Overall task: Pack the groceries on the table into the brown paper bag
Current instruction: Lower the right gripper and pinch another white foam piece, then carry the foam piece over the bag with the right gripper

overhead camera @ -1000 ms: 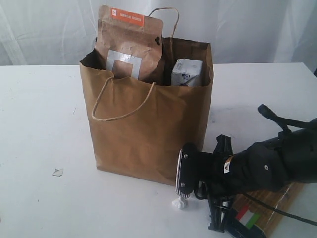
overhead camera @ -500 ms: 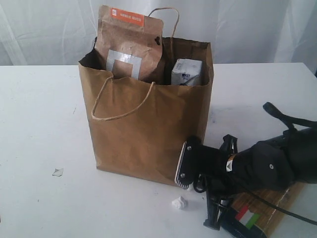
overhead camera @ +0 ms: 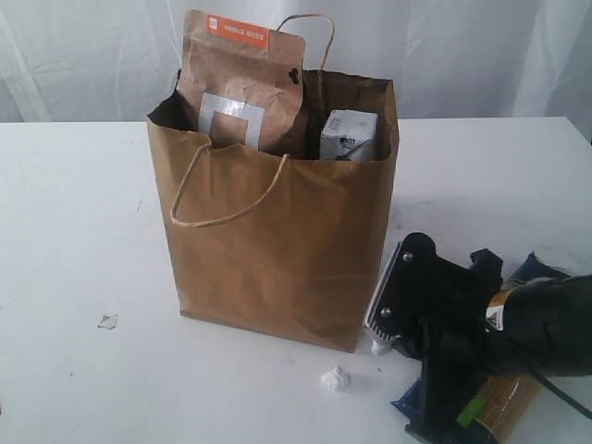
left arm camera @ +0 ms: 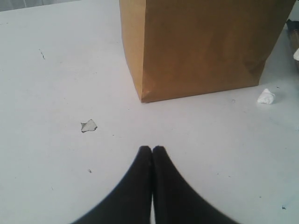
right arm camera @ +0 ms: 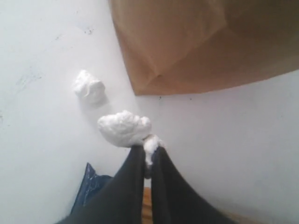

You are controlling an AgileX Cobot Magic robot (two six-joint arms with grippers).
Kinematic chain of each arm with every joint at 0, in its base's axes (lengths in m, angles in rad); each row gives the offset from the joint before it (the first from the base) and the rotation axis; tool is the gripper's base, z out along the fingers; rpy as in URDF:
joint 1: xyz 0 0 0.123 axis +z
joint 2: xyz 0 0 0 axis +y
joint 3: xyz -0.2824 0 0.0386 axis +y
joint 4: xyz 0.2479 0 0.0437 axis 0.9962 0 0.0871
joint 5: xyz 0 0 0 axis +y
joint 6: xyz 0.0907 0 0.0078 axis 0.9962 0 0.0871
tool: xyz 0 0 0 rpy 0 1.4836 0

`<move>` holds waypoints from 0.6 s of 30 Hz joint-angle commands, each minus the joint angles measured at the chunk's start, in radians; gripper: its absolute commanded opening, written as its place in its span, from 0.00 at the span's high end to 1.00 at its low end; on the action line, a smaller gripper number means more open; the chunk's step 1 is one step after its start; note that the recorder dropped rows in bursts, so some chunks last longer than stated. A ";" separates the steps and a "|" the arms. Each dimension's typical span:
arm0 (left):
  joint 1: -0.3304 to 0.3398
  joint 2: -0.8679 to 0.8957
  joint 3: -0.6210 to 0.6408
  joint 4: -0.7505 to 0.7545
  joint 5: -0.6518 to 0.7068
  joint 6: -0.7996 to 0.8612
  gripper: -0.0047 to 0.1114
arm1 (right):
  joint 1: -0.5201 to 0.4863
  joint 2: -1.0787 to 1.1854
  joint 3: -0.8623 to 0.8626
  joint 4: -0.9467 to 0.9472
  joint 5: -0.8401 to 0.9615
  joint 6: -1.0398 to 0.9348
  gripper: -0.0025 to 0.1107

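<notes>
The brown paper bag (overhead camera: 277, 250) (left arm camera: 201, 46) (right arm camera: 196, 42) stands upright mid-table. The brown-orange pouch (overhead camera: 242, 83) and the small white-blue carton (overhead camera: 349, 135) stick out of its top. Beside the bag's right base, my right gripper (overhead camera: 381, 344) (right arm camera: 149, 148) is shut on a white crumpled wad (right arm camera: 124, 128) (overhead camera: 377, 348). The long spaghetti packet (overhead camera: 490, 412) (right arm camera: 91, 186) lies on the table under that arm. My left gripper (left arm camera: 152, 149) is shut with nothing in it, high over the table (left arm camera: 56, 177) in front of the bag. Jar, bottle and can are hidden.
A second white wad (overhead camera: 336, 377) (left arm camera: 266, 96) (right arm camera: 88, 87) lies on the table near the bag's front corner. A small paper scrap (overhead camera: 108, 321) (left arm camera: 88, 125) lies to the bag's left. White curtains hang behind the table.
My right arm has swung right and turned beside the bag, carrying the white wad at its fingertips. The bag, its contents and the loose wad have stayed put.
</notes>
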 commanded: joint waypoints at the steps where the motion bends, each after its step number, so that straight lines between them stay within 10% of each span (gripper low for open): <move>1: 0.003 -0.004 0.004 -0.006 0.000 -0.009 0.96 | -0.008 -0.092 0.012 0.004 0.067 0.011 0.98; 18: 0.003 -0.004 0.004 -0.006 0.000 -0.009 0.96 | -0.008 -0.424 -0.142 0.002 0.263 0.098 0.98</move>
